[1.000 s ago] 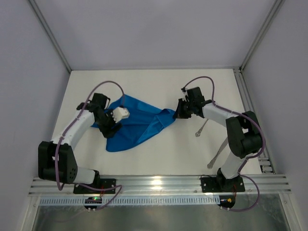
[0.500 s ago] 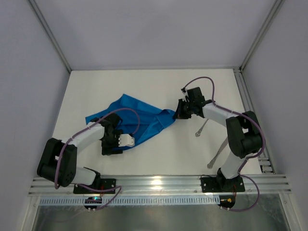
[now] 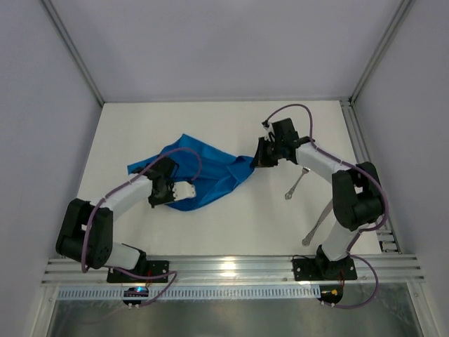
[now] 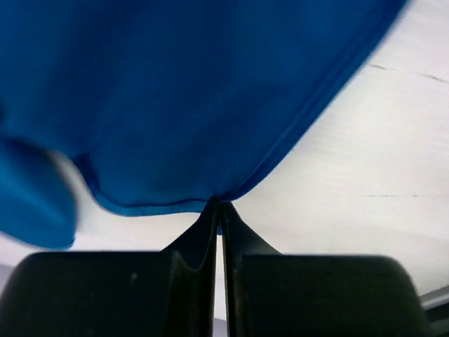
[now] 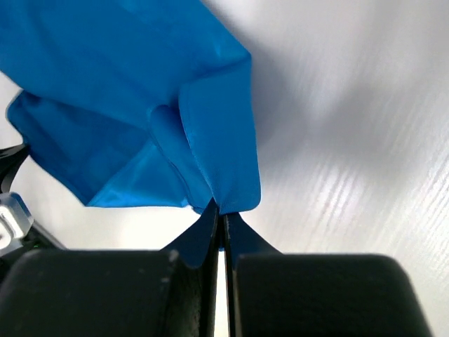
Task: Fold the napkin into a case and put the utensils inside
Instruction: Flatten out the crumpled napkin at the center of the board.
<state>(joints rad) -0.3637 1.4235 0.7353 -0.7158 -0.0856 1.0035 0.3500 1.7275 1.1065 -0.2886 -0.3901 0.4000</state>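
Note:
The bright blue napkin [image 3: 207, 168] lies crumpled and partly spread at mid-table. My left gripper [image 3: 175, 198] is shut on its near hem, and in the left wrist view the cloth [image 4: 175, 91] hangs from the pinched fingertips [image 4: 219, 207]. My right gripper [image 3: 257, 161] is shut on the napkin's right corner, with the cloth [image 5: 126, 84] bunched at the tips [image 5: 221, 210]. Two silver utensils lie on the table to the right: a fork [image 3: 295, 184] and a longer piece [image 3: 319, 220] nearer the right arm's base.
The white table [image 3: 231, 225] is walled by grey panels at the back and sides. A metal rail [image 3: 231, 267] runs along the near edge by the arm bases.
My left gripper came down at the napkin's near edge and shut on the hem. The right gripper kept its pinch and shifted slightly.

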